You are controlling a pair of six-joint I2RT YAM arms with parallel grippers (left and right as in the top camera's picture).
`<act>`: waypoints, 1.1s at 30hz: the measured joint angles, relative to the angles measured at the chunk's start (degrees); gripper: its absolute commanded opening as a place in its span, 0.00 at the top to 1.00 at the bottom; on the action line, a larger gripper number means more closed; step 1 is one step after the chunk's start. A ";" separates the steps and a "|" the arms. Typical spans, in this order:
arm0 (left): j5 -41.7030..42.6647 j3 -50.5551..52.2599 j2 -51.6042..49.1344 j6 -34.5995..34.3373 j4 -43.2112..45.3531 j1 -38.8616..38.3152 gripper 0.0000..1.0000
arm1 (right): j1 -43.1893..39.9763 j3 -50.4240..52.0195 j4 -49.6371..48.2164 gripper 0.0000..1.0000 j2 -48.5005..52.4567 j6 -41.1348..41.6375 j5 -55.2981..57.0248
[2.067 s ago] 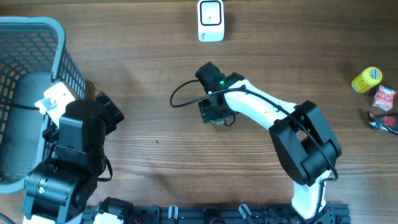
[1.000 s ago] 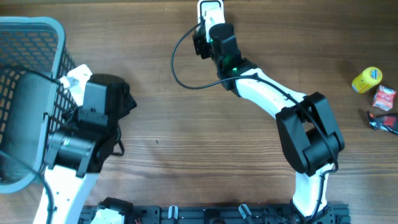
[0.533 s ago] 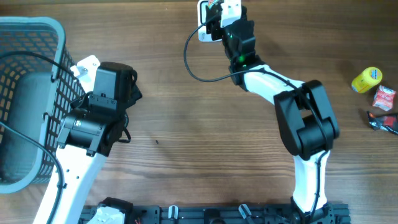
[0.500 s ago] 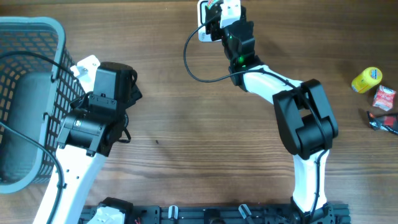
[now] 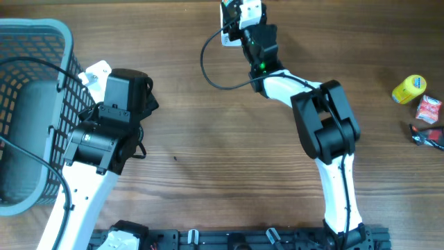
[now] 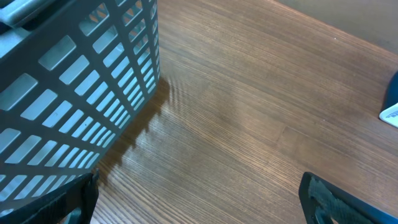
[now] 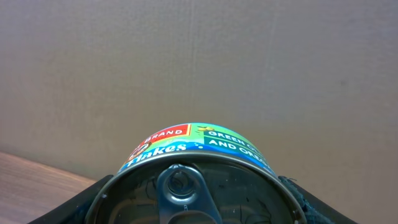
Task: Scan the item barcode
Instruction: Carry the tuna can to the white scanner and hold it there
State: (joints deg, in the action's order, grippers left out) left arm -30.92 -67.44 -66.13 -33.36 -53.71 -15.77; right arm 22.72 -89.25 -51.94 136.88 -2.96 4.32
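can: the right gripper (image 5: 239,12) is clamping a tin can (image 7: 199,140) across its sides, between both fingers. The pull-tab lid is facing the wrist camera and a blue, green and red label band is showing along the top edge.
can location: it is hanging off the table at the far edge, right at the white scanner (image 5: 226,33). From overhead the gripper is covering most of the scanner, and I cannot tell whether can and scanner are touching or just apart.
left gripper (image 6: 199,202): jaws are standing wide apart and holding nothing. It is idling over bare wood just beside the basket (image 6: 93,93).
done: pickup and carry to the scanner are looking complete, judging by where the can is sitting.
in progress: the arm is presenting the can to the scanner.
unknown: no barcode is showing in any view, so I cannot tell whether it is facing the scanner window. Nothing is indicating a successful read either.
left to do: probably rotating the can until the code reads. The can likely goes somewhere after that, possibly the basket, but that is a guess.
other stock: a yellow item (image 5: 409,89), a red packet (image 5: 429,109) and a dark wrapper (image 5: 430,136) are lying at the right edge, well apart from both arms.
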 measured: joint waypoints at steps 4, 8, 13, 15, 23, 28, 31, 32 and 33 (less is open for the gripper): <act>-0.02 0.00 0.00 0.00 0.00 0.00 0.00 | 0.00 -5.29 2.69 0.33 3.17 -0.42 -0.07; -0.04 0.00 0.00 0.00 0.00 0.00 0.00 | 0.00 -5.73 2.91 0.34 3.93 -0.63 -0.07; -0.04 0.00 0.00 0.00 0.00 0.00 0.00 | 0.00 -5.84 3.74 0.35 5.38 -1.05 -0.07; -0.04 0.00 0.00 0.00 0.00 0.00 0.00 | 0.00 -5.84 3.98 0.36 6.23 -1.05 -0.07; -0.04 0.00 0.00 0.00 0.00 0.00 0.00 | 0.00 -5.84 4.11 0.37 6.73 -1.25 -0.07; -0.04 0.00 0.00 0.00 0.00 0.00 0.00 | 0.00 -5.84 3.96 0.40 6.73 -3.56 -0.04; -0.04 0.00 0.00 0.00 0.00 0.00 0.00 | 0.24 -5.84 4.20 0.40 6.71 -5.81 0.00; -0.04 0.00 0.00 0.00 0.00 0.00 0.00 | 0.52 -5.84 4.39 0.40 6.69 -6.99 0.00; -0.04 0.00 0.00 0.00 0.00 0.00 0.00 | 1.03 -5.84 5.16 0.40 6.45 -8.59 0.00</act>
State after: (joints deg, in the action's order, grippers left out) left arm -30.96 -67.44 -66.13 -33.36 -53.71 -15.77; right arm 23.75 -95.09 -46.78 143.33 -11.55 4.32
